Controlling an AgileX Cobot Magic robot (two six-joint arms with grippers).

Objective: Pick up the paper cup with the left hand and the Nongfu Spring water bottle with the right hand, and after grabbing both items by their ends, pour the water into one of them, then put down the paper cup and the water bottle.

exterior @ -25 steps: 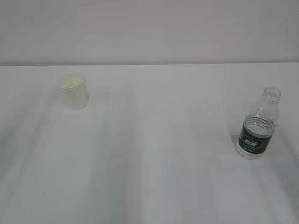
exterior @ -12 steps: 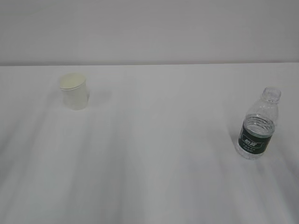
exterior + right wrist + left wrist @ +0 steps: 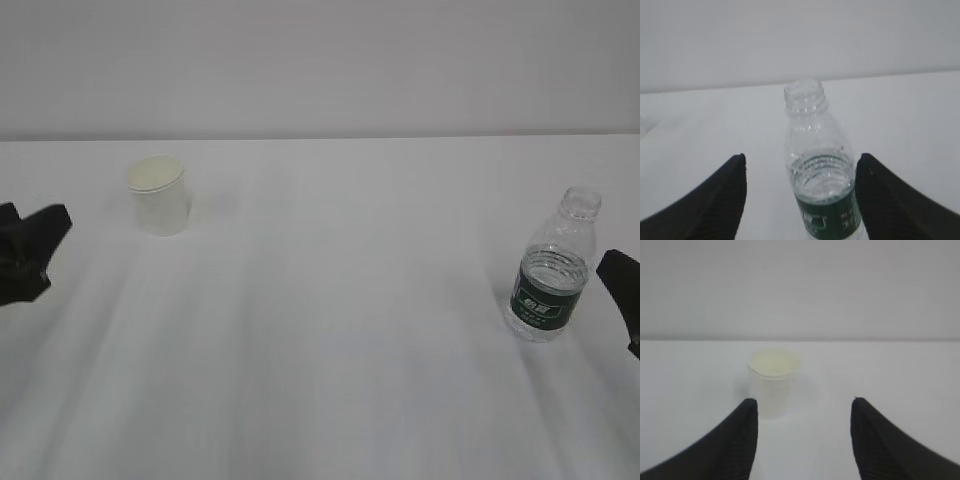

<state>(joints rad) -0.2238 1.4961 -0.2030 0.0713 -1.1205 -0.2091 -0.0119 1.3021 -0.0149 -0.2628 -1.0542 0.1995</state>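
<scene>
cup [image 3: 159,195] stands upright near the table's [image 3: 330,330] back left; bottle [image 3: 550,270] upright at its right edge, water inside. left gripper [image 3: 802,412] released, short of cup; right gripper [image 3: 800,170] released, flanking bottle, not touching.

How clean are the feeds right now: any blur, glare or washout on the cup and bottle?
Exterior view: soft and washed out, paper cup pale against the white table. Left wrist view: cup edges blurry, faint shadow. Right wrist view: water bottle fairly sharp, label text unreadable. No harsh glare in any view.

Exterior view slanting down, wrist views low, close, level, sharing white table [image 3: 330,300]
</scene>
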